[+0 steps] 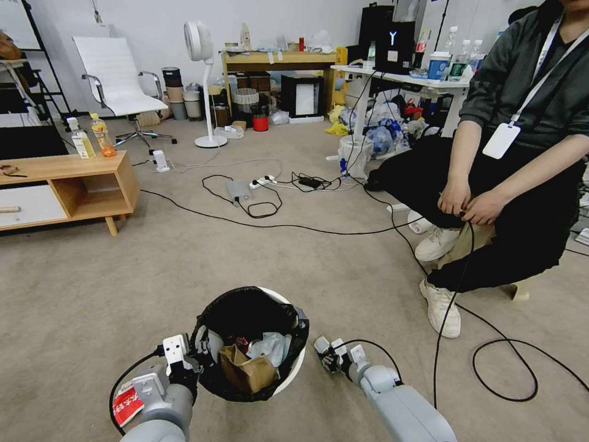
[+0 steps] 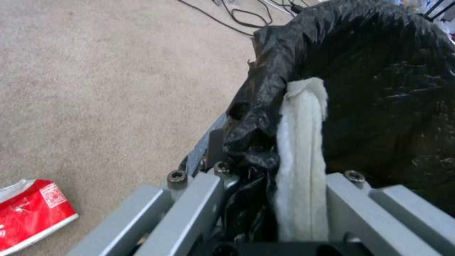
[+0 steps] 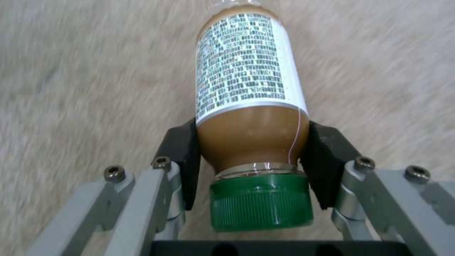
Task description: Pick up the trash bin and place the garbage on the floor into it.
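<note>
- The trash bin [image 1: 288, 368], a small round white bin lined with a black plastic bag [image 2: 379, 89], is seen low in the head view, directly in front of the robot on the beige-grey carpet [image 1: 294, 258].
- The left gripper [image 1: 195, 355] is clamped on the bin's near-left rim; in the left wrist view the white rim [image 2: 303, 149] and a fold of the black bag are pinched between its grey fingers [image 2: 189, 199].
- Inside the bin, a crumpled brown paper bag [image 1: 245, 368], a clear plastic wrapper [image 1: 270, 347] and a small red item [image 1: 242, 342] can be made out.
- The right gripper [image 1: 328, 356] is placed just to the right of the bin, low over the carpet.
- In the right wrist view, a green-capped bottle [image 3: 251, 106] of brown liquid with a white printed label is gripped at the shoulder, just beyond the green cap [image 3: 261, 201], between the black pads [image 3: 182, 160], with the cap pointing back towards the wrist.
- The carpet beneath the bottle is blurred.
- A red-and-white snack wrapper [image 1: 127, 402] is left lying on the carpet beside the left arm, just outside the bin; it is also seen in the left wrist view [image 2: 31, 213].
- Black cables [image 1: 307, 228] are strung across the carpet farther off.
</note>
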Robot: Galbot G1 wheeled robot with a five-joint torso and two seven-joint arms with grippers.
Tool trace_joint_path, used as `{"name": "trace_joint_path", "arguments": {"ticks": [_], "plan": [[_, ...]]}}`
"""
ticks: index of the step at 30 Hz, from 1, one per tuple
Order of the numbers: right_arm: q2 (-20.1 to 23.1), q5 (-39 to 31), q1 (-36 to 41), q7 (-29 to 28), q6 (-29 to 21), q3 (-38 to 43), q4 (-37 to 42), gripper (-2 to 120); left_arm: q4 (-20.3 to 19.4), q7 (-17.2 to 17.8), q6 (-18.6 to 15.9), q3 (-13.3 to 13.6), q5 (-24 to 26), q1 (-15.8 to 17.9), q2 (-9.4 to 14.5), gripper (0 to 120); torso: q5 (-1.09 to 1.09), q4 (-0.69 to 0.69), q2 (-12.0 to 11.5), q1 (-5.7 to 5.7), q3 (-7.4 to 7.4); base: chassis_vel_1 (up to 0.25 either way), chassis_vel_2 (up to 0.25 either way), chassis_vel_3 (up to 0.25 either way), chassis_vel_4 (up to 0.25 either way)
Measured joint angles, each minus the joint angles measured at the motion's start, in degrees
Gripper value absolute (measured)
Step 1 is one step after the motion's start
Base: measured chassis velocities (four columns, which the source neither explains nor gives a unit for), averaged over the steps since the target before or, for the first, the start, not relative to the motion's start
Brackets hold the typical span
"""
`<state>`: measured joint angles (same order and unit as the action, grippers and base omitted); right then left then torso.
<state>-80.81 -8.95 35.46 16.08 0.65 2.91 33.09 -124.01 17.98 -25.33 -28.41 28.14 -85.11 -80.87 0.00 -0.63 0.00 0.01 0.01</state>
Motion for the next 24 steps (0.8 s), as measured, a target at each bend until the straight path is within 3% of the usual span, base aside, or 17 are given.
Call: {"name": "trace_joint_path", "arguments": {"ticks": [7, 12, 15, 18, 24], "plan": [[2.52, -3.90, 1.36, -2.09, -0.10, 1.29, 7.58, 44, -0.09, 0.02, 0.00, -0.14, 0.28, 0.10, 0.12, 6, 0.00, -0.02, 0.00, 0.00, 0.00, 0.000, 0.000, 0.000, 0.000], [5.97, -9.06, 3.09, -5.93, -1.43, 3.32, 21.87, 44, -0.45, 0.29, -0.21, -0.27, 0.82, 0.22, 0.48, 6, -0.02, 0.01, 0.01, 0.00, 0.00, 0.000, 0.000, 0.000, 0.000], [6.95, -10.00, 3.71, -6.29, -1.50, 3.75, 25.62, 44, -0.53, 0.34, -0.28, -0.32, 0.90, 0.22, 0.59, 6, -0.01, -0.01, 0.00, 0.00, -0.01, 0.000, 0.000, 0.000, 0.000], [8.90, -10.02, 4.05, -6.46, 1.99, 5.20, 34.30, 44, -0.54, 0.39, -0.35, -0.33, 1.00, 0.09, 0.67, 6, -0.02, 0.01, 0.00, 0.00, -0.01, 0.000, 0.000, 0.000, 0.000], [10.50, -13.62, 3.36, -4.22, 5.52, 5.13, 41.63, 44, -0.09, 0.41, -0.38, -0.34, 1.00, -0.02, 0.62, 6, -0.02, 0.00, 0.00, 0.00, -0.01, 0.000, 0.000, 0.000, 0.000]]}}
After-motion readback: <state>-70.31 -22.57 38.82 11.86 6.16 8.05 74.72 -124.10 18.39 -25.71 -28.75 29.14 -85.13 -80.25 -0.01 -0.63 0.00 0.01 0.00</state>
